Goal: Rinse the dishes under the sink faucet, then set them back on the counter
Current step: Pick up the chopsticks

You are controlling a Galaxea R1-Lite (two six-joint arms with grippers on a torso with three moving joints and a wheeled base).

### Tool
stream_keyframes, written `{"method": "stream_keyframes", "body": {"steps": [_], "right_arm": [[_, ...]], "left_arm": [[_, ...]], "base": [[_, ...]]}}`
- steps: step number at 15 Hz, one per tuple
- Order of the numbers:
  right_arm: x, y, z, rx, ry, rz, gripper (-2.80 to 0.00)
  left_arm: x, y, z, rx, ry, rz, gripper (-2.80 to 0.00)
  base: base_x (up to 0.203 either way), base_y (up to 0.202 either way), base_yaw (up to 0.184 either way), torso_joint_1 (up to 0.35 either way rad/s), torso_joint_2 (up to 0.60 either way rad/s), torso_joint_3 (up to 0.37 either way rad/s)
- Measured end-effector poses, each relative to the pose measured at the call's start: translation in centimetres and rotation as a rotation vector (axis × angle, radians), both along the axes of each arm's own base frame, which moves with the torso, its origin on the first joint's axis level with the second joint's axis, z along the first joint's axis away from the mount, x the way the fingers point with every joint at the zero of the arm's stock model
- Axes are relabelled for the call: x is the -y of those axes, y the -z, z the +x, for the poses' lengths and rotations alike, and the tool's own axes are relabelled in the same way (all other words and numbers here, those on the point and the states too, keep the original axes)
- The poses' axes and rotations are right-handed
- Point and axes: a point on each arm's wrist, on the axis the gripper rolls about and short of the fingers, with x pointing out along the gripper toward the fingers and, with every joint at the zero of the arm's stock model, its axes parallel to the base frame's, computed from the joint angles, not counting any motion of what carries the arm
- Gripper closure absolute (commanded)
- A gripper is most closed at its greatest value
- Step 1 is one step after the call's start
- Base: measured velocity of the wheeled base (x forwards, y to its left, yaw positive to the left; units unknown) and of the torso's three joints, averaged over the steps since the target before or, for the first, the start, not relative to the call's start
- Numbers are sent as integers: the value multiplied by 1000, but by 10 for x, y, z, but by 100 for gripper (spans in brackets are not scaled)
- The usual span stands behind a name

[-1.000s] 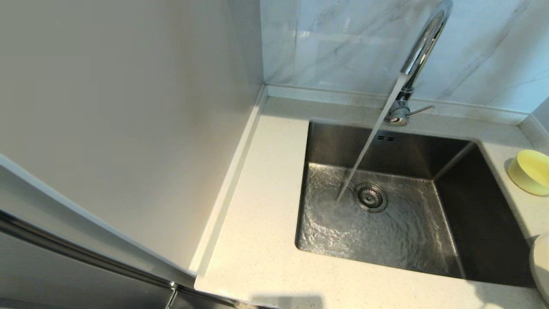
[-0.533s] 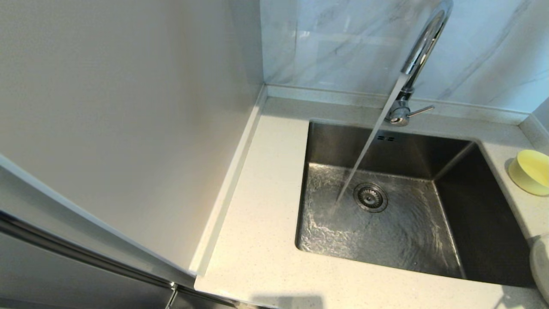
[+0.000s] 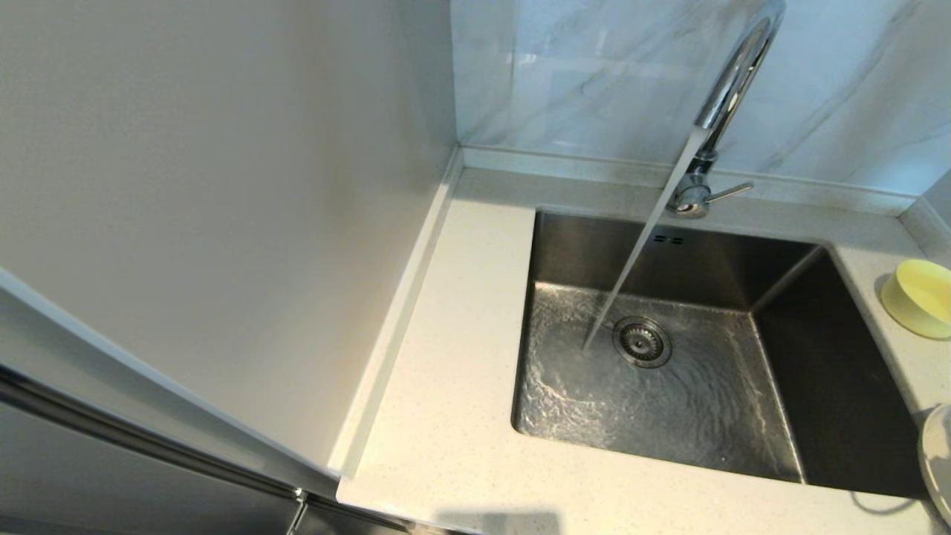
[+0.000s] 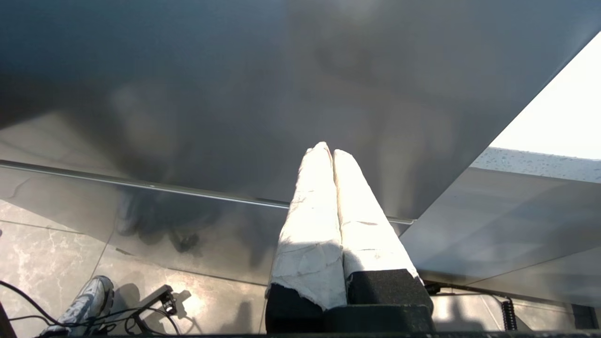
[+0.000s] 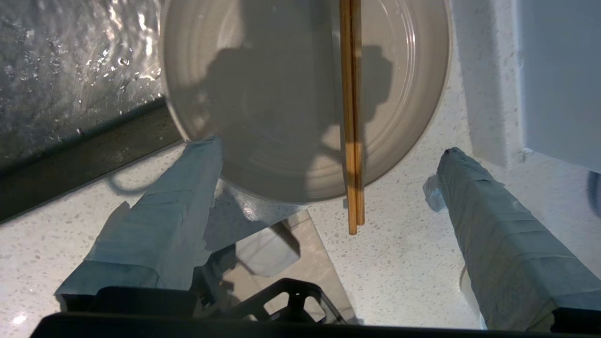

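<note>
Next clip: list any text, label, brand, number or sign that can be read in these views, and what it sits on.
None: no view shows readable text.
Faucet, sink, counter: no marking visible.
Bowl: plain.
Plate and chopsticks, in front of the open right gripper: no print.
Shut left gripper, down by the cabinet front: plain white wrap only.

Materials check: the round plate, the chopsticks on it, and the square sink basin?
Off-white round plate: probably glazed ceramic, glossy with concentric rings. Thin brown chopsticks: likely wood, matte with visible grain. Square basin: brushed stainless steel, grey metallic sheen.
</note>
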Motion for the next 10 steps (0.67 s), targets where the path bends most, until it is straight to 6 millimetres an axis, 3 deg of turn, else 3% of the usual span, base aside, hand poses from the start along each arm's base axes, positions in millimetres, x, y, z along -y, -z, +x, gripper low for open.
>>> {"method": "stream_keyframes", "body": {"steps": [5, 10], "right_arm": [[27, 23, 13, -17, 3, 153, -280], [56, 49, 25, -46, -17, 138, -280]], "left_arm": [[0, 0, 0, 0, -1, 0, 0], [0, 0, 0, 0, -1, 0, 0]], "base": [[0, 0, 0, 0, 0, 0], [0, 0, 0, 0, 0, 0]]}}
